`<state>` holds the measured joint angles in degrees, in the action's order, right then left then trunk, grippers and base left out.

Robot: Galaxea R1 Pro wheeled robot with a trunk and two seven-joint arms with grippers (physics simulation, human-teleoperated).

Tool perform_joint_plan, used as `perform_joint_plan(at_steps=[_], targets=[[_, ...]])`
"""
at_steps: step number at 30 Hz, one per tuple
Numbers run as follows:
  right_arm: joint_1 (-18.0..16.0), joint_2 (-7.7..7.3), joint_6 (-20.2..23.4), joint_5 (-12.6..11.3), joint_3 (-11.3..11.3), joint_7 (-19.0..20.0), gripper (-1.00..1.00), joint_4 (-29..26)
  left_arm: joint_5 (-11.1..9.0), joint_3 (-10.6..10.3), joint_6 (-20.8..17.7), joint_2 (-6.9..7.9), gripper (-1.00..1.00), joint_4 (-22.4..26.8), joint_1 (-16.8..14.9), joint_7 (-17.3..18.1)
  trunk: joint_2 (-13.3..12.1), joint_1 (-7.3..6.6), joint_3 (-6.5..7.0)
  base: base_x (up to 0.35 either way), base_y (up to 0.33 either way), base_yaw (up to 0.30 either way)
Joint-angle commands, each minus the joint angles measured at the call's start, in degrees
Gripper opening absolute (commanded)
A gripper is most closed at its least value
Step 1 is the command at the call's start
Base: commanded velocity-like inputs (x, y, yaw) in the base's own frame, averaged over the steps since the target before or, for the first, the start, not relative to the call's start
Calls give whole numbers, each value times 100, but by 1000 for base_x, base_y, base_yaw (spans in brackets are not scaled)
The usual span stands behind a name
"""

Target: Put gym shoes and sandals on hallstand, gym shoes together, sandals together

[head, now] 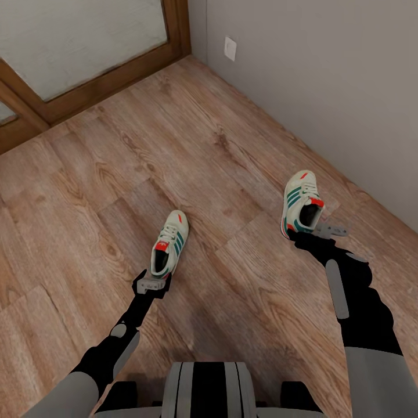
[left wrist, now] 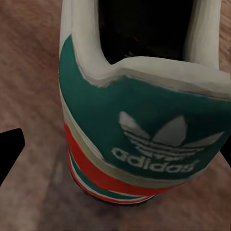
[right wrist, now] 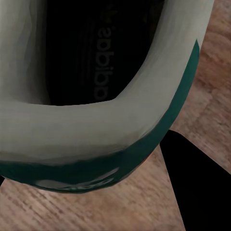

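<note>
Two sneakers, two hands at the heels

Both white lace-up gym shoes with green stripes are well apart above the light brown wood-plank corridor floor (head: 174,133): left shoe (head: 169,242), right shoe (head: 302,204). Left hand (head: 152,284) and right hand (head: 325,230) sit at the heels; can't tell if either is closed. Best to pinch the heel collar firmly, lift straight, keep soles level.

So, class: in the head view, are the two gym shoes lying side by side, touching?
No, the left gym shoe and the right one are well apart above the corridor floor.
</note>
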<state>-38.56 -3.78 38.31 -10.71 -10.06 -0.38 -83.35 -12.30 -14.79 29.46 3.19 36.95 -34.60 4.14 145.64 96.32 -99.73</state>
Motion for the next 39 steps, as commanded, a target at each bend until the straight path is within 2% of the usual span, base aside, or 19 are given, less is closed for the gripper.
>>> perform_joint_plan(at_steps=[1, 12, 27, 39], targets=[[-2, 0, 28, -33, -4, -6, -100, -6, -62, -24, 16, 6, 100, -4, -3, 25, 1, -1, -3, 0, 0, 0], [-2, 0, 28, -35, -4, -5, -100, -6, -62, -24, 16, 6, 100, -4, -3, 24, 14, 25, -254, 0, 0, 0], [-2, -2, 28, -35, -4, -3, -100, -6, -62, -18, 16, 5, 100, -4, -3, 20, 14, 25, -280, 0, 0, 0], [-2, -1, 28, -33, -13, -2, -100, -6, -62, -15, 16, 3, 100, -4, -3, 18, 14, 25, -280, 104, 0, 0]])
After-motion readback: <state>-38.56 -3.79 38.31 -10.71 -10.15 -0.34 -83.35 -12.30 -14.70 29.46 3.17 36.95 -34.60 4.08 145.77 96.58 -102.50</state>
